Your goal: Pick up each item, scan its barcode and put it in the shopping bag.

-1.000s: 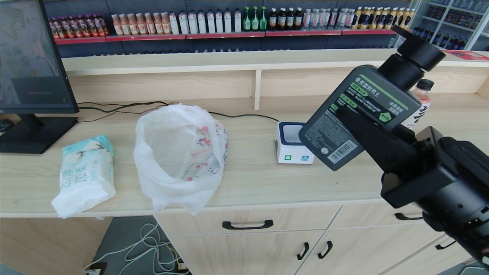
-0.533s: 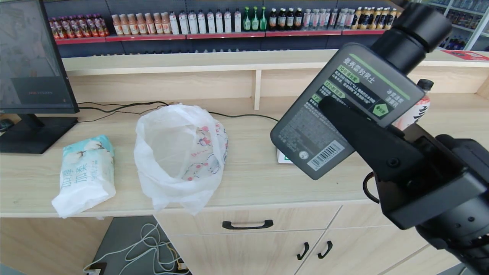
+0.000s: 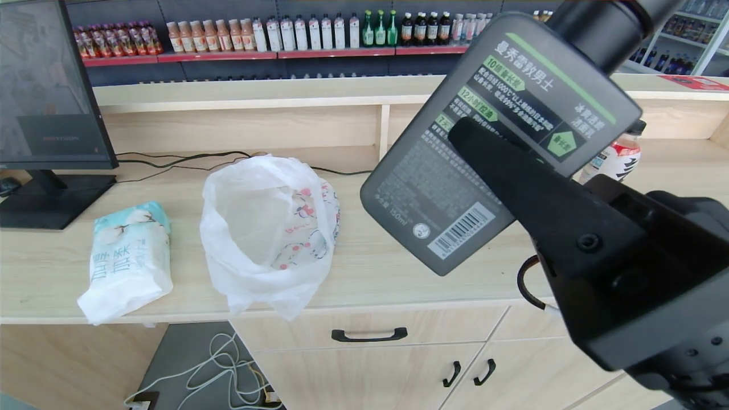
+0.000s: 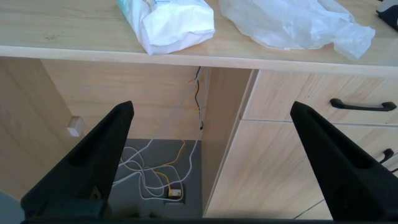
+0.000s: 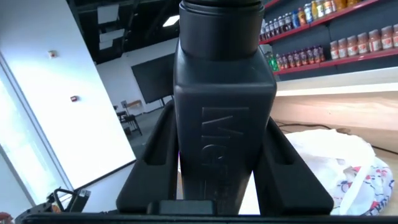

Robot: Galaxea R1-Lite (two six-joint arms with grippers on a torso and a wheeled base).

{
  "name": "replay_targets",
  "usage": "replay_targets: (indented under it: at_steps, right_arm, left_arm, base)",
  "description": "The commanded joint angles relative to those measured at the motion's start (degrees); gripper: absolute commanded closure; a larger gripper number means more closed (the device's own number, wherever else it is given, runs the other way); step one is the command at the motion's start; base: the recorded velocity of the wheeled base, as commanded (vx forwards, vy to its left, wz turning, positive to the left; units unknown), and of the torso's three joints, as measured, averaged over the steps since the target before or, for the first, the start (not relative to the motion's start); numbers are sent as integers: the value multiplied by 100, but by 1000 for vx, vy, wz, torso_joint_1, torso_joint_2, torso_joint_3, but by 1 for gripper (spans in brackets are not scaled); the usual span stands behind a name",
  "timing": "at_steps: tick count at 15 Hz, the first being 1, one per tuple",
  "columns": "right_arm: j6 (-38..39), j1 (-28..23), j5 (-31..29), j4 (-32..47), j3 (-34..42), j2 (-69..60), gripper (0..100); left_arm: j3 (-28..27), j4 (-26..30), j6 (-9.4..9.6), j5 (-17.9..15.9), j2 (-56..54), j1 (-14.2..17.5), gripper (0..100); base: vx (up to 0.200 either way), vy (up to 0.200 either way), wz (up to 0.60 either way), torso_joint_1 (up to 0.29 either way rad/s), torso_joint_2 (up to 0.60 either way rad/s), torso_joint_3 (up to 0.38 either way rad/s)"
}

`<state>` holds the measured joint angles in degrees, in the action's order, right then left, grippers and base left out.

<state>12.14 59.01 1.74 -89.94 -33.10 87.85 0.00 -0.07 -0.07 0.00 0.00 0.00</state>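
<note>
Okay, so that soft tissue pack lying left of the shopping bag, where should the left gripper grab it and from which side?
Probably across the middle of the tissue pack, coming down from above with the open left gripper, one finger on each long side. It lies flat on the counter, long axis front to back, and looks soft.

Count, by kind:
- dark flat bottle (image 3: 421, 188): one
- white shopping bag (image 3: 267, 228): one
- soft pack of tissues (image 3: 128, 259): one
- drink bottle with red-and-white label (image 3: 612, 156): one
- monitor (image 3: 48, 85): one
- cabinet handles (image 3: 369, 335): three
- shelf bottles (image 3: 319, 31): one long row, too small to count surely
</note>
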Motion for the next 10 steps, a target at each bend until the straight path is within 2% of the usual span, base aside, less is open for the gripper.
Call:
replay_targets:
  at_steps: [1, 10]
  right_arm:
    - [-1, 119, 1, -6, -21, 84, 100]
    - [7, 49, 1, -6, 31, 66, 100]
  left_arm:
    - [0, -1, -1, 0, 0, 0, 0]
    - [0, -10, -10, 0, 0, 0, 0]
  base:
    - [0, 0, 0, 0, 0, 0]
    - [0, 0, 0, 0, 0, 0]
